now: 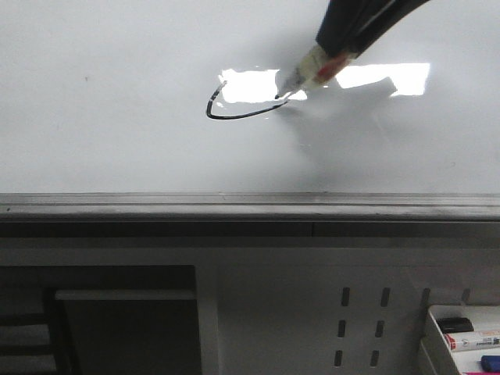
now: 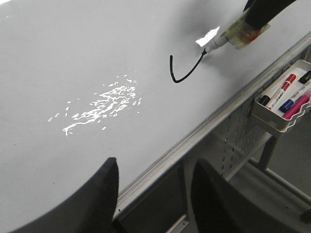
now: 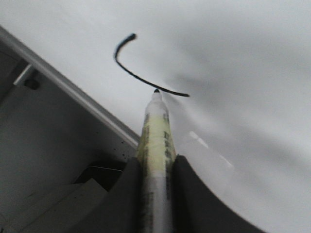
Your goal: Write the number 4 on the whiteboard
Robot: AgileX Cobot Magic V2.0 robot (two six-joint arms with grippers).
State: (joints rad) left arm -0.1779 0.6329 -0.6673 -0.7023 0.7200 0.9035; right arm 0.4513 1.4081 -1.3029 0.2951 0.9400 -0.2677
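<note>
The whiteboard (image 1: 117, 133) fills the upper half of the front view. On it is a thin black curved stroke (image 1: 234, 116), a short hook on the left running into a long line to the right; no finished number 4 shows. My right gripper (image 1: 337, 45) is shut on a marker (image 1: 312, 72) with a pale yellowish barrel. The marker's black tip is at the stroke's right part; I cannot tell whether it touches the board. The right wrist view shows the marker (image 3: 155, 136) clamped in the right gripper (image 3: 155, 167), tip by the stroke (image 3: 138, 75). My left gripper (image 2: 155, 191) is open and empty, over the board's lower edge.
A grey metal rail (image 1: 234, 205) runs along the board's bottom edge. Below it is a grey perforated panel (image 1: 363, 320). A white tray (image 2: 265, 114) with several markers hangs at the right below the rail, also in the front view (image 1: 434, 344). Bright light reflections (image 1: 250, 84) lie on the board.
</note>
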